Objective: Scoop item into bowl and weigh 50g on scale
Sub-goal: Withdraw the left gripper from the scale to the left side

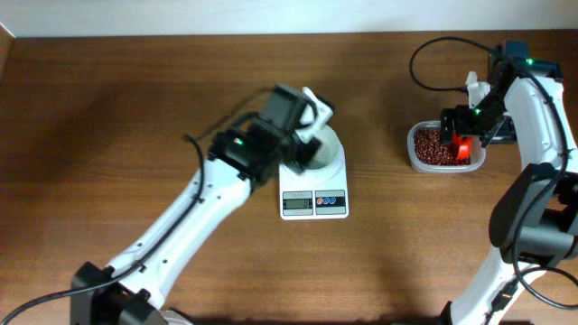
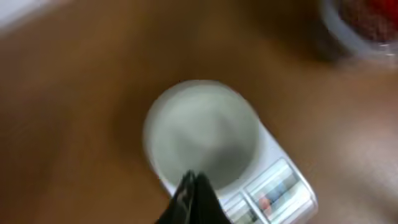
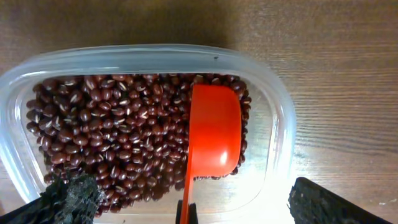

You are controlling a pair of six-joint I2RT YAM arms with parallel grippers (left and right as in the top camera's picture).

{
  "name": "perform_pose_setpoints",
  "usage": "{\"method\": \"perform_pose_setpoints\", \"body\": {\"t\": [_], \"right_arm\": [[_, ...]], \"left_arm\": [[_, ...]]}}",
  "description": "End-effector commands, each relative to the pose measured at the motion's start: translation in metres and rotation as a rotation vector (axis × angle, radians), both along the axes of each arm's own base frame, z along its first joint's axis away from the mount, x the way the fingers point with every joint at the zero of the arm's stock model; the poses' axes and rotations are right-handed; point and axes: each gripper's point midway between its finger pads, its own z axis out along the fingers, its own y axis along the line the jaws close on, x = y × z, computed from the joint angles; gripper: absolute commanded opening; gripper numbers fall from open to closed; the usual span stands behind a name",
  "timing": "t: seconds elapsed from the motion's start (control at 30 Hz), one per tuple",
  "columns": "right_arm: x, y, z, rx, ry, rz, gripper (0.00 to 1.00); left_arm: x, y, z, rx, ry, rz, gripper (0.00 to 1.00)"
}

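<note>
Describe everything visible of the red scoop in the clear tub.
The scoop is bright orange-red and looks like smooth plastic: a rounded cup with a narrow handle. It lies on the beans inside the clear tub, handle pointing toward the right wrist camera. No beans show on the cup. The open right hand hangs above, fingers wide of the handle, not touching it.

The red scoop [image 3: 214, 130] lies straight ahead between the wide-spread fingers of my right claw [image 3: 196, 200], its cup resting on the beans [image 3: 106, 137]. The clear tub [image 3: 283, 118] rings them, its wall between the scoop and my right-hand finger. Under my pinched-together left claw [image 2: 194, 186] the white bowl [image 2: 202, 134] covers the scale [image 2: 280, 186]. Bare wood table [image 1: 108, 135] lies open to its left.
</note>
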Motion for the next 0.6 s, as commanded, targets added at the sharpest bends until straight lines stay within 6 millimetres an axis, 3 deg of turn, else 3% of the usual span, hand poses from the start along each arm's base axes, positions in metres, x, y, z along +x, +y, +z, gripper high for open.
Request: {"method": "perform_pose_setpoints", "body": {"t": [0.0,0.13,0.23,0.4,0.57], "right_arm": [[-0.002,-0.002,-0.005,-0.006,0.016,-0.006,0.99],[-0.002,-0.002,-0.005,-0.006,0.016,-0.006,0.99],[-0.002,-0.002,-0.005,-0.006,0.016,-0.006,0.99],[-0.002,-0.002,-0.005,-0.006,0.016,-0.006,0.99],[-0.002,-0.002,-0.005,-0.006,0.016,-0.006,0.99]], "left_arm": [[0.051,0.063,0.023,-0.101,-0.085,0.302,0.0],[0.082,0.124,0.035,-0.176,-0.136,0.488,0.0],[0.088,0.16,0.032,-0.187,-0.125,0.586,0.0],[0.082,0.203,0.021,-0.231,-0.059,0.755,0.0],[0.057,0.224,-0.005,-0.239,0.092,0.895,0.0]]}}
